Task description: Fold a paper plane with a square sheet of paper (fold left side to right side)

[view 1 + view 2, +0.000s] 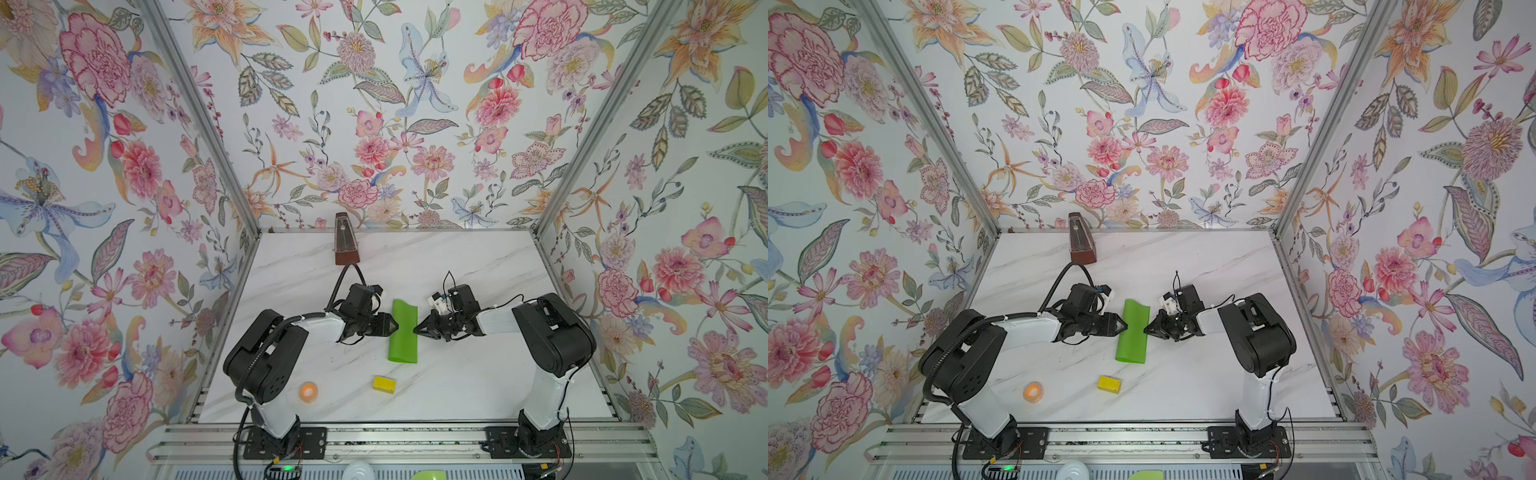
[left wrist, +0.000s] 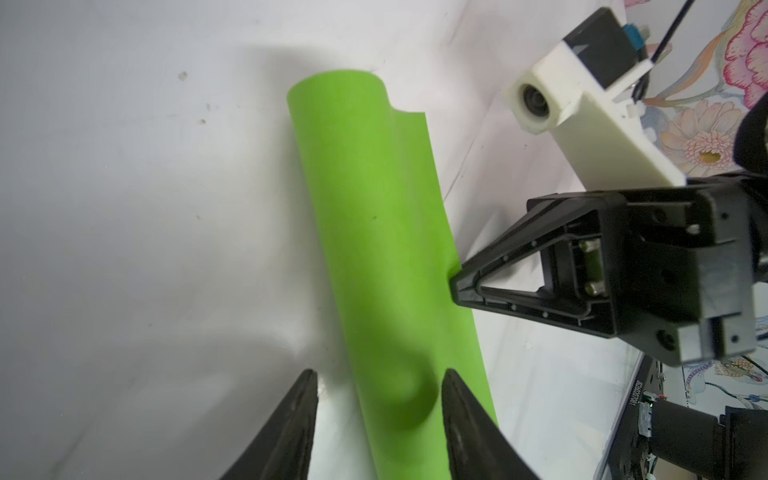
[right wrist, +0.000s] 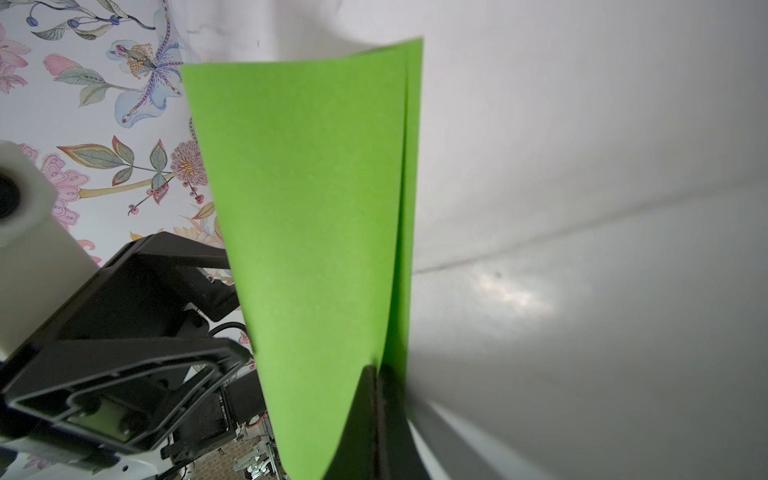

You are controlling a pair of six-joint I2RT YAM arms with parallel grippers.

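Right gripper (image 3: 376, 372) is pinched tight on the loose edges of the square sheet of paper (image 1: 403, 332), over on its 3 o'clock side. My left gripper (image 2: 378, 376) has its fingers spread apart at the sheet's 9 o'clock, by the rounded fold. The sheet's doubled over loosely mid-table (image 1: 478, 374), with the yellow block (image 1: 384, 384) at its 6 o'clock.

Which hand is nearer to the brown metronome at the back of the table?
Left. The left hand is in front of the metronome, left of the green paper; the right hand grips the paper's right edge, farther away.
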